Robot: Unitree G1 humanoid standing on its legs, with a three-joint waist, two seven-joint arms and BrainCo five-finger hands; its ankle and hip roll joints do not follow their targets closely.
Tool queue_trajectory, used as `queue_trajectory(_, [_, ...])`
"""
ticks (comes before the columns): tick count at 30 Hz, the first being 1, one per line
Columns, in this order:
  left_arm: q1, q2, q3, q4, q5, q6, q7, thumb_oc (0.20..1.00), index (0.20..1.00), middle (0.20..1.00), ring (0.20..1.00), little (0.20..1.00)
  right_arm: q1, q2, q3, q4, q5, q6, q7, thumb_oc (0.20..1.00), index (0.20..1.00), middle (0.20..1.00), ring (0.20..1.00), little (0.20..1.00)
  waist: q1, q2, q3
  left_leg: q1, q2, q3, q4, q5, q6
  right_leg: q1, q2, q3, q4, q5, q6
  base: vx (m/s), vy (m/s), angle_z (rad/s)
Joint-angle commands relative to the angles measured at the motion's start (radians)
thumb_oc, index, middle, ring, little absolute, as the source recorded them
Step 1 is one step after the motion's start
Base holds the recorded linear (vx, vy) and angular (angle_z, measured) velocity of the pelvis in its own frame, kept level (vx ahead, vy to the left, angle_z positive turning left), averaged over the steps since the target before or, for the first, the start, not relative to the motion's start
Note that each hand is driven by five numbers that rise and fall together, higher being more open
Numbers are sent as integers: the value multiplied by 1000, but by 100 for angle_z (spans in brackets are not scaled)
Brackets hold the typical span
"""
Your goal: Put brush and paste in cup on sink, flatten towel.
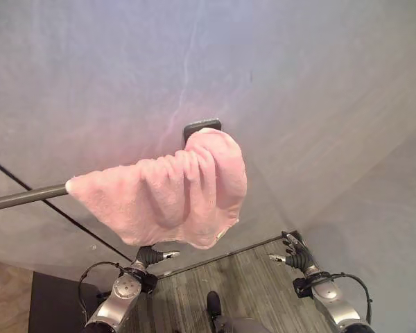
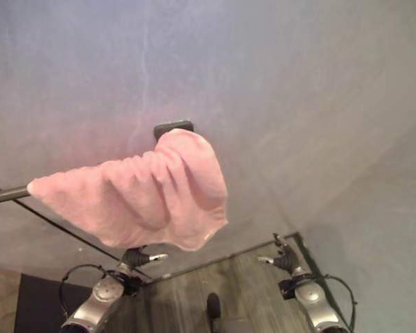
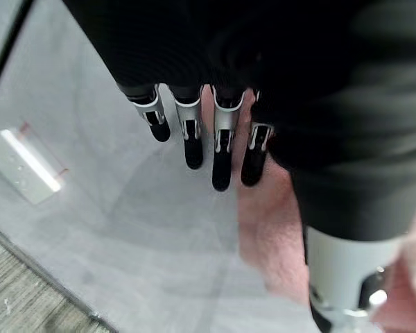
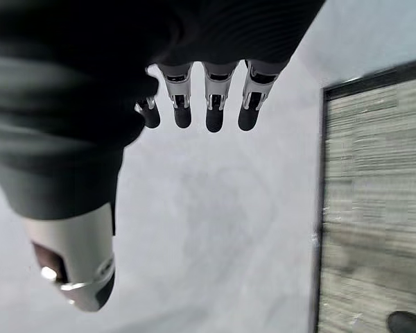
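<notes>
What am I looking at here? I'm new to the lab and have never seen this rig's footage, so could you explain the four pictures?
A two-armed humanoid robot took these. The two wide pictures come from a stereo camera on its head, so they show one scene twice. A pink towel hangs bunched up on a grey rail against a pale wall; a strip of wood-look floor shows below. The left hand sits just under the towel and the right hand off to the other side. The other two pictures come from cameras on each wrist, looking along the silver, dark-tipped fingers. In both, the fingers are straight and hold nothing; the left wrist view has pink towel just behind them.
</notes>
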Motion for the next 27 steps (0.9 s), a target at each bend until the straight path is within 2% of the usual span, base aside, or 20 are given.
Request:
queue_trajectory(1, [-73, -15, -29, 8, 20, -34, 0, 1000, 1000, 1000, 1000, 1000, 58, -42, -24, -41, -15, -25, 4, 1000, 1000, 1000, 1000, 1000, -52, -15, 6, -37, 56, 132, 89, 206, -31, 56, -160, -130, 36, -64, 136, 5, -19, 62])
queue_trajectory(2, [-90, -21, -40, 17, 27, -34, 0, 1000, 1000, 1000, 1000, 1000, 71, -41, -29, -39, -12, -27, 1, 1000, 1000, 1000, 1000, 1000, -66, -9, 1, -31, 94, 229, 35, 217, -37, 64, -167, -157, 35, -76, 142, 5, -11, 92])
queue_trajectory(3, [-110, -28, -57, 26, 31, -34, 0, 1000, 1000, 1000, 1000, 1000, 79, -41, -31, -35, -9, -27, -6, 1000, 1000, 1000, 1000, 1000, -70, -11, 4, -53, 111, 281, 21, 222, -39, 69, -180, -172, 37, -79, 147, 10, 19, 120])
queue_trajectory(4, [-110, -29, -57, 26, 31, -34, 0, 1000, 1000, 1000, 1000, 1000, 79, -41, -31, -35, -9, -27, -6, 1000, 1000, 1000, 1000, 1000, -70, -11, 4, -53, 111, 281, 21, 222, -39, 69, -180, -171, 37, -79, 147, 8, -1, 108])
queue_trajectory(5, [-114, -28, -70, 39, 42, -38, 3, 1000, 1000, 1000, 1000, 1000, 69, -41, -23, -27, -4, -26, -6, 1000, 1000, 1000, 1000, 1000, -61, -14, 7, -67, 98, 236, 37, 204, -39, 72, -182, -169, 44, -79, 153, 1, -8, 68])
queue_trajectory(6, [-115, -28, -70, 40, 42, -39, 4, 1000, 1000, 1000, 1000, 1000, 68, -40, -23, -27, -4, -27, -6, 1000, 1000, 1000, 1000, 1000, -64, -15, 4, -73, 96, 234, 36, 208, -37, 67, -184, -170, 43, -76, 153, 29, 3, 13])
queue_trajectory(7, [-110, -20, -68, 30, 45, -39, 0, 1000, 1000, 1000, 1000, 1000, 59, -38, -18, -16, -1, -26, 0, 1000, 1000, 1000, 1000, 1000, -60, -15, -2, -64, 86, 223, 21, 188, -31, 69, -187, -167, 43, -75, 155, 82, 74, -26])
queue_trajectory(8, [-92, -12, -66, 16, 46, -39, -8, 1000, 1000, 1000, 1000, 1000, 55, -31, -15, -6, -1, -27, 5, 1000, 1000, 1000, 1000, 1000, -58, -10, -12, -45, 78, 235, -3, 171, -24, 75, -196, -166, 46, -72, 162, 123, 117, -52])
queue_trajectory(12, [-56, -1, -50, 4, 42, -39, -10, 1000, 1000, 1000, 1000, 1000, 22, -2, 13, 5, -1, -26, 10, 1000, 1000, 1000, 1000, 1000, -34, -7, -16, -2, 47, 246, -37, 161, -3, 86, -219, -145, 56, -63, 175, 79, 150, -37])
queue_trajectory(17, [-40, 15, -48, -11, 40, -40, -10, 1000, 1000, 1000, 1000, 1000, 11, 19, 34, 7, 2, -26, 16, 1000, 1000, 1000, 1000, 1000, -25, -12, -5, 0, 28, 220, -34, 143, 18, 72, -223, -110, 123, -76, 185, 18, 100, -5])
queue_trajectory(20, [-58, 27, -73, -24, 52, -48, -10, 1000, 1000, 1000, 1000, 1000, 19, 22, 32, -27, 25, -35, 20, 1000, 1000, 1000, 1000, 1000, -62, -3, 11, -28, 3, 133, -26, 127, 46, 18, -156, 111, 250, -106, 209, -19, 82, 15])
queue_trajectory(21, [-58, 27, -73, -24, 52, -48, -10, 1000, 1000, 1000, 1000, 1000, 18, 23, 32, -27, 25, -35, 20, 1000, 1000, 1000, 1000, 1000, -61, -4, 8, -32, 3, 134, -27, 131, 46, 13, -156, 112, 248, -101, 209, 12, -7, 41])
queue_trajectory(22, [-62, 35, -78, -25, 58, -54, -16, 1000, 1000, 1000, 1000, 1000, 30, 24, 28, -44, 36, -42, 25, 1000, 1000, 1000, 1000, 1000, -62, 1, 6, -39, 7, 111, -23, 122, 45, 19, -175, 151, 222, -117, 203, -21, -87, 54])
queue_trajectory(24, [-61, 48, -69, -38, 67, -50, 4, 1000, 1000, 1000, 1000, 1000, 16, 28, 33, -48, 28, -40, 12, 1000, 1000, 1000, 1000, 1000, -25, 0, 17, -50, 34, 120, 1, 116, 35, 3, -268, 42, 193, -65, 206, -28, -185, 43])
queue_trajectory(27, [-51, 58, -64, -52, 60, -47, 7, 1000, 1000, 1000, 1000, 1000, 5, 33, 42, -35, 22, -40, 11, 1000, 1000, 1000, 1000, 1000, -19, -12, 20, -49, 43, 108, 14, 105, 24, 12, -281, 4, 161, -57, 211, 35, -150, -14])
